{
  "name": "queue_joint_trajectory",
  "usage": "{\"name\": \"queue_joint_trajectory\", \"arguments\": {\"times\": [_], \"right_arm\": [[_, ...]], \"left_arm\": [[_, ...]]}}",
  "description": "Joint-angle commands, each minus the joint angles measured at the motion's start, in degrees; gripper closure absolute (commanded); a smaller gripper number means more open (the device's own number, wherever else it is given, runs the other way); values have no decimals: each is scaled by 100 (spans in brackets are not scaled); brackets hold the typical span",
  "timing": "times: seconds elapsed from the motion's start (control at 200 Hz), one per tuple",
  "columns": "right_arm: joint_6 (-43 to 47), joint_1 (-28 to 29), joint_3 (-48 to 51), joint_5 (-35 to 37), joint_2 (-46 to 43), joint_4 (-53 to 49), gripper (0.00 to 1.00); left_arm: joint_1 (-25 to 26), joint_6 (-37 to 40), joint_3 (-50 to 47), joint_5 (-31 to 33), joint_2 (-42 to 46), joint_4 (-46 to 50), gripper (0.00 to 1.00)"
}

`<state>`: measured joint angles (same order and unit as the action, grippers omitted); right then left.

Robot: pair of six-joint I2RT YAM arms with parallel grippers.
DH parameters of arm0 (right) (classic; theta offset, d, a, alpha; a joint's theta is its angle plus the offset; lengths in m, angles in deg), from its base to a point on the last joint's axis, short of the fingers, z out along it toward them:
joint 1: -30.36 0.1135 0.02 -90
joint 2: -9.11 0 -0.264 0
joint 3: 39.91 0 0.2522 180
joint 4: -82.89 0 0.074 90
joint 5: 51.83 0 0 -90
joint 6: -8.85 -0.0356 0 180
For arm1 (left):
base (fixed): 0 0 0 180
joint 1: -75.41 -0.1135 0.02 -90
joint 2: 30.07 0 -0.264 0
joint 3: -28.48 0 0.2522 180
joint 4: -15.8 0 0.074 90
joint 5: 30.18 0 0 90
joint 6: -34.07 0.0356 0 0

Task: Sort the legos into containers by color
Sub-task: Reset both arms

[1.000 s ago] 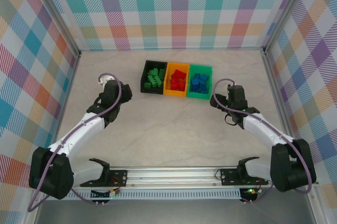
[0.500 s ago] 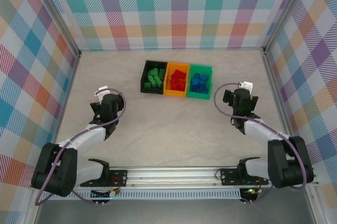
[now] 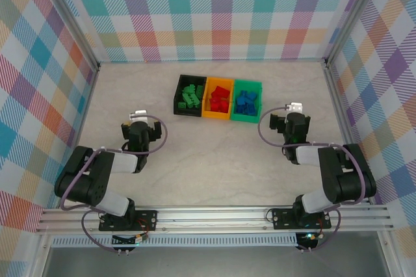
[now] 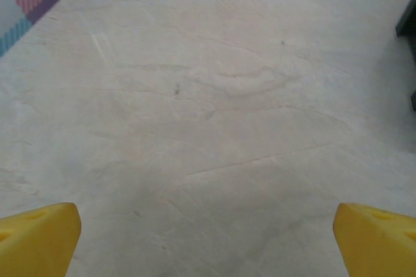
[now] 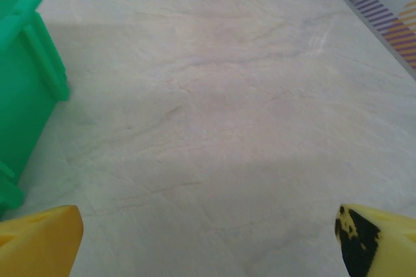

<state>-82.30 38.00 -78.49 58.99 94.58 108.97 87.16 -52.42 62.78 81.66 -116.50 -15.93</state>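
Black bin, orange bin, green bin: 3 (legos inside) | left hand, right hand: 2, both agape

Marbled table (3 plaid walls)

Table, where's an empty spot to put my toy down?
The pale stone-look table is bare in the middle, between the left gripper and right gripper, and along the checked back wall. Crowded: the black plastic bin, orange plastic bin and green plastic bin in a tight row, holding small plastic lego bricks.
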Motion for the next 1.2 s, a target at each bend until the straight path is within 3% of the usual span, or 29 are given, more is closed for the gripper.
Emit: {"name": "queue_joint_trajectory", "arguments": {"times": [0.0,0.205,0.345,0.37,0.4,1.195], "right_arm": [[115,-166,-351,-595,64,-178,1],[53,-480,-547,-1469,129,-621,1],[285,-566,380,-2242,312,1423,1],[284,-564,333,-2265,288,1182,1],[253,-582,170,-2235,147,666,1],[80,-662,100,-2075,232,673,1]], "left_arm": [[-252,107,250,-554,-102,-320,1],[-489,-34,518,-1042,-168,171,0],[-623,-134,322,-1280,-385,-313,0],[-672,-113,253,-1358,-475,-626,0],[-680,-152,307,-1364,-381,-326,0],[-698,-163,311,-1394,-397,-346,0]]}}
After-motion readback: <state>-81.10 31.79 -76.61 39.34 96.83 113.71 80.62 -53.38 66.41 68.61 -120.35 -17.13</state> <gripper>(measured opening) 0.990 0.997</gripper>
